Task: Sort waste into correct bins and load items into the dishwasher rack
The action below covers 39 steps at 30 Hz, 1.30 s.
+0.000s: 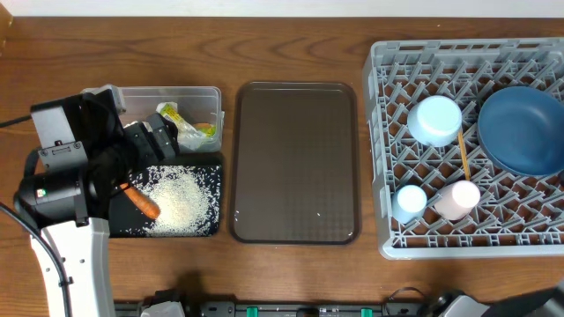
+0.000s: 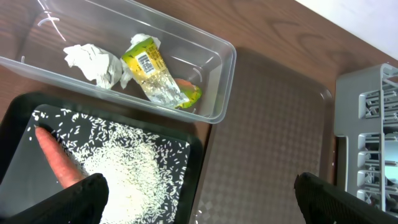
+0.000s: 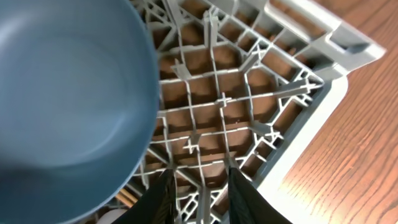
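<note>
The small orange carrot [image 1: 143, 203] lay among loose white rice grains [image 1: 181, 201] in the shallow black rectangular tray [image 2: 189, 152] at the left of the table [image 1: 291, 35], with our left tool [image 2: 199, 202] wide open and empty above that tray. We judged the carrot firm, light and smooth, best pinched across its thick middle. Our right tool [image 3: 199, 193] hung narrowly open and empty.

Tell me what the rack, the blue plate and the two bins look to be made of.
Dishwasher rack: grey moulded plastic, matte, going by its thin lattice ribs. Blue plate: smooth and glossy with soft highlights, plastic or glazed ceramic; can't tell. Clear tub: transparent plastic, see-through walls. Black tray: likely plastic, slightly shiny rim.
</note>
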Tool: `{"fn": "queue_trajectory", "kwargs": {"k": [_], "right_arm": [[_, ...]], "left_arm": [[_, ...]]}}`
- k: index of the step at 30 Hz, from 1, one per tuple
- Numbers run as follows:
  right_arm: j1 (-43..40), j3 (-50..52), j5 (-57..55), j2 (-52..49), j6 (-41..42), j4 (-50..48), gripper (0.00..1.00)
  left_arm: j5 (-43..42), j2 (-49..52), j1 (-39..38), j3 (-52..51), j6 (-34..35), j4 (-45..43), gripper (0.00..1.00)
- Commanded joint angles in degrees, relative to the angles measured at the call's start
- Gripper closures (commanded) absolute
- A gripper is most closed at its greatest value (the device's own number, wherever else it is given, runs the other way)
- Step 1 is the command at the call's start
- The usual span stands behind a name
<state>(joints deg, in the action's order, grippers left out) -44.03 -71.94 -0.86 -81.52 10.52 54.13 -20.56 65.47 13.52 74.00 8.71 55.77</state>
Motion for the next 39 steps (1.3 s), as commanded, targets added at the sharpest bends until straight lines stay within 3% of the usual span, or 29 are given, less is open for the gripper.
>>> {"fn": "queue_trajectory", "kwargs": {"k": [1, 14, 21, 24, 28, 35, 39], "right_arm": [[-0.68, 0.0, 1.99, -2.43, 1.01, -1.44, 0.71], [-0.68, 0.0, 12.0, -10.6, 1.03, -9.53, 0.69], [-0.68, 0.0, 11.91, -13.38, 1.03, -10.45, 0.7], [-0.68, 0.0, 11.89, -14.08, 1.05, -10.38, 0.82], [-0.68, 0.0, 11.85, -13.97, 1.05, -9.99, 0.88], [-0.68, 0.0, 11.82, -13.94, 1.03, -9.55, 0.74], [-0.68, 0.0, 11.85, -13.84, 1.03, -9.55, 0.75]], "left_arm": [[0.7, -0.11, 0.31, 0.13, -0.74, 0.17, 0.02], [0.7, -0.11, 0.28, 0.13, -0.74, 0.17, 0.02], [0.7, -0.11, 0.31, 0.13, -0.74, 0.17, 0.02], [0.7, -0.11, 0.28, 0.13, -0.74, 0.17, 0.02], [0.7, -0.11, 0.31, 0.13, -0.74, 0.17, 0.02], [0.7, -0.11, 0.28, 0.13, -0.74, 0.17, 0.02], [0.7, -0.11, 0.31, 0.13, -0.74, 0.17, 0.02]]}}
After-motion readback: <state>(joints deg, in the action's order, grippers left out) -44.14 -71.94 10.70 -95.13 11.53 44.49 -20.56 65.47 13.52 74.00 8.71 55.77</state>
